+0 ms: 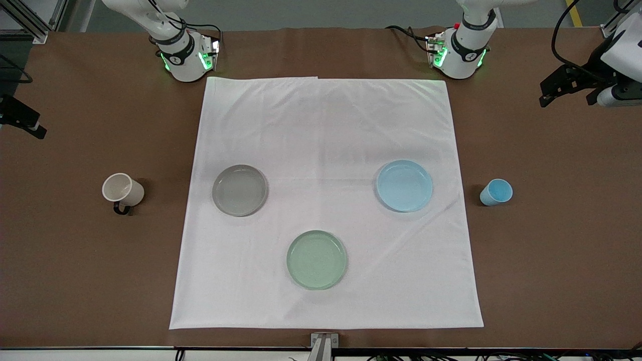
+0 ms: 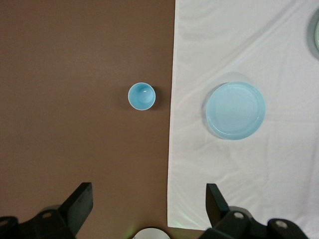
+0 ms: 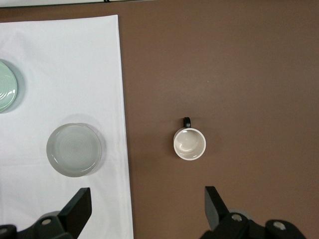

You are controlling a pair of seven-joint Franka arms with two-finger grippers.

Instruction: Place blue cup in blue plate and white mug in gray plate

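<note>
The blue cup (image 1: 496, 192) stands upright on the brown table off the cloth, at the left arm's end; it also shows in the left wrist view (image 2: 141, 96). The blue plate (image 1: 404, 185) (image 2: 235, 110) lies on the cloth beside it. The white mug (image 1: 123, 190) (image 3: 189, 144) stands at the right arm's end, its black handle toward the front camera. The gray plate (image 1: 239, 190) (image 3: 74, 150) lies on the cloth beside it. My left gripper (image 1: 569, 95) (image 2: 148, 199) hangs open and empty, high over its end. My right gripper (image 1: 25, 120) (image 3: 146, 201) is open and empty, high over its end.
A pale green plate (image 1: 316, 259) lies on the white cloth (image 1: 326, 125), nearer to the front camera than the other two plates. The cloth covers the middle of the brown table (image 1: 551, 250). The arm bases stand along the table's edge farthest from the front camera.
</note>
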